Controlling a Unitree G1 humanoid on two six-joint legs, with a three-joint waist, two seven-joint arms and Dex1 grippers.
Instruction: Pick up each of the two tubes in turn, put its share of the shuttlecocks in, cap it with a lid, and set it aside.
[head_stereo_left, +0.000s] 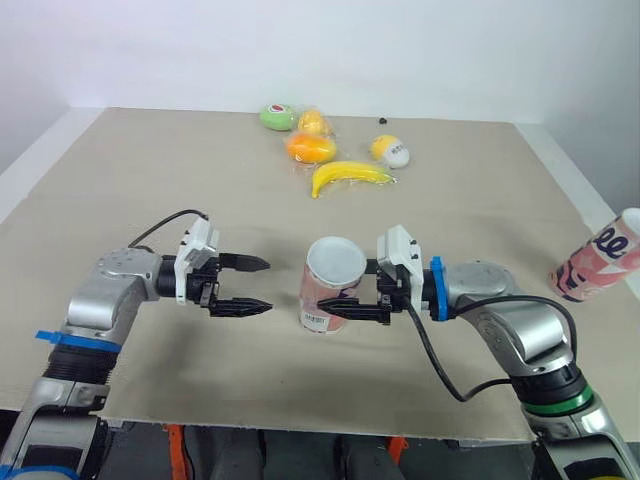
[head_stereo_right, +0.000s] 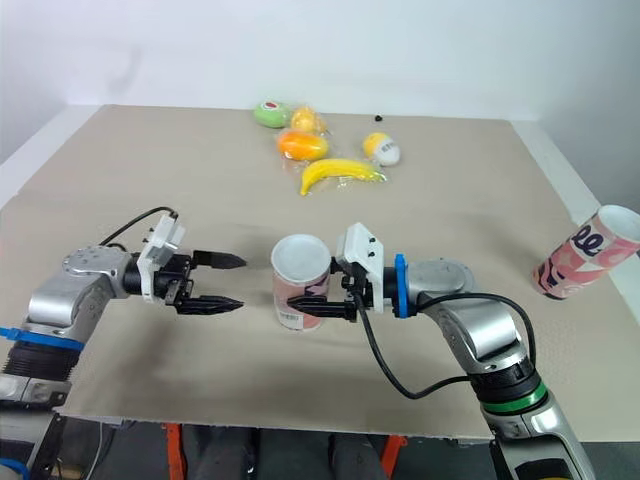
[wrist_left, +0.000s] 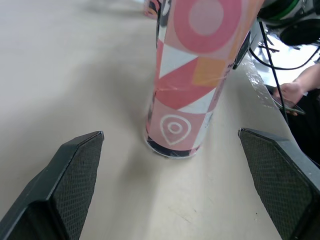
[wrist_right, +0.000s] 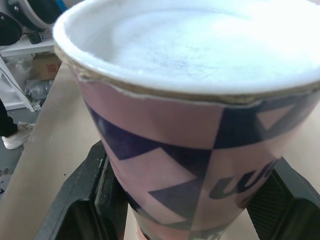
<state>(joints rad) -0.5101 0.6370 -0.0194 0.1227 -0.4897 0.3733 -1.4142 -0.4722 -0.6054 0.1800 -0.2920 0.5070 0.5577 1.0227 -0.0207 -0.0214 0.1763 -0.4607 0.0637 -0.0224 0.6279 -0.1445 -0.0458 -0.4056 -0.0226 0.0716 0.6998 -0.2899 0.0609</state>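
Tube (head_stereo_left: 325, 288) stands upright mid-desk near the front edge, capped end up, white lid showing. Right gripper (head_stereo_left: 345, 292) is clamped on it from the right: one finger across the front of the wall, the other behind, both pressed against the pink print.

Left gripper (head_stereo_left: 268, 286) is spread wide and pinching nothing. It sits just left of the tube, tips pointing at it, not touching. In the left wrist view the tube base sits between and beyond the two fingers (wrist_left: 70, 175).

Second tube (head_stereo_left: 597, 258) is at the desk's (head_stereo_left: 150, 180) right edge, upright, capped end up, well apart from both arms.

Far side of the desk: banana (head_stereo_left: 348, 176), orange (head_stereo_left: 310, 148), green fruit (head_stereo_left: 278, 117), all wrapped in clear film.
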